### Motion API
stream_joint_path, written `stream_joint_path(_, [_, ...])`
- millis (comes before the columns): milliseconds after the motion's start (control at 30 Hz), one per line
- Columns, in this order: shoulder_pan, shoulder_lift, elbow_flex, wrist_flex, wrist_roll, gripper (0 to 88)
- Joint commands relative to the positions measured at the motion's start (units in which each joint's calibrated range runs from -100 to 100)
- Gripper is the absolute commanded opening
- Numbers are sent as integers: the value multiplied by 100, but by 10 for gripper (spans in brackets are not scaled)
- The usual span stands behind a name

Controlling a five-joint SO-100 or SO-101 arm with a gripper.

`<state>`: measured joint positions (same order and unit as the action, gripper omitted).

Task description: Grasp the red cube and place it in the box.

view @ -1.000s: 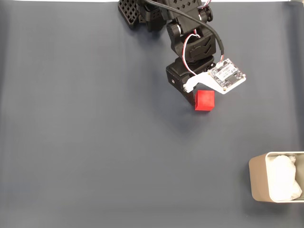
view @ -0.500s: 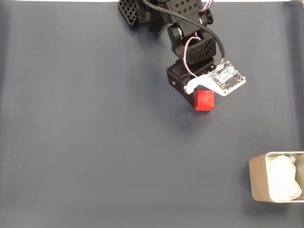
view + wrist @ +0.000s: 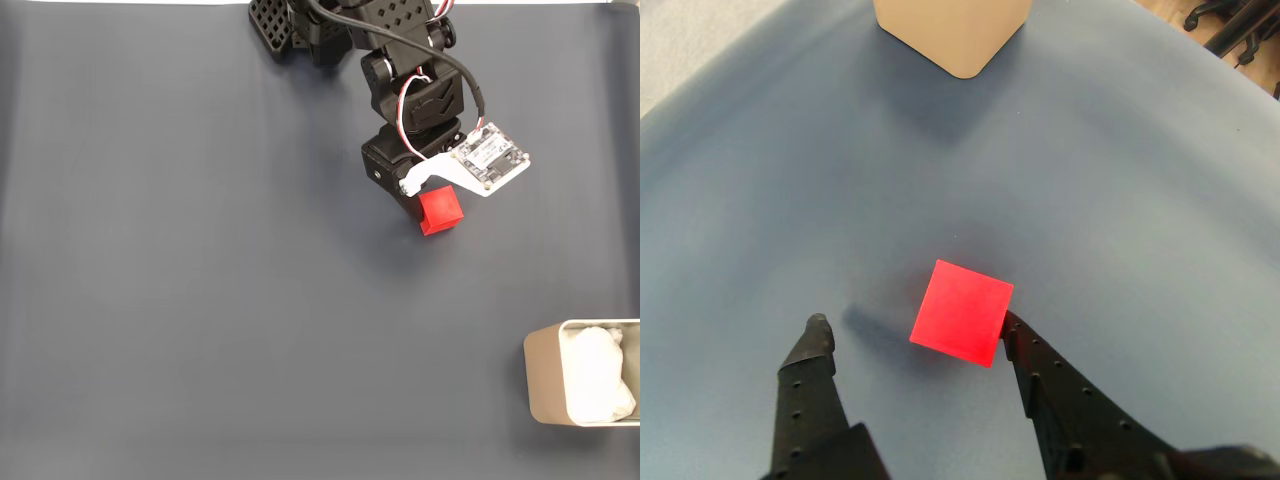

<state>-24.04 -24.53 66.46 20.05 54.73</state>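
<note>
The red cube (image 3: 440, 210) lies on the dark blue-grey mat, just below the arm's wrist in the fixed view, turned at an angle. In the wrist view my gripper (image 3: 914, 322) is open, its fingers low over the mat. The red cube (image 3: 962, 312) sits between them, off to the right, with its corner touching the right finger (image 3: 1040, 370). The left finger (image 3: 812, 350) stands apart from it. The beige box (image 3: 545, 385) with white lining stands at the lower right edge of the fixed view. In the wrist view the box (image 3: 950, 30) is straight ahead at the top.
The arm's black base (image 3: 340, 25) stands at the top centre of the fixed view. A white camera mount with a circuit board (image 3: 488, 160) sticks out to the right of the wrist. Open mat stretches between the cube and the box.
The wrist has swung slightly to the right. The cube has shifted a little right with it and turned from square-on to angled.
</note>
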Motion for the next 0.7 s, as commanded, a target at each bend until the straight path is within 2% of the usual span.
stream_joint_path(0, [-61, -34, -113, -136, -15, 380])
stream_joint_path(667, [-210, -8, -104, -439, 88, 385])
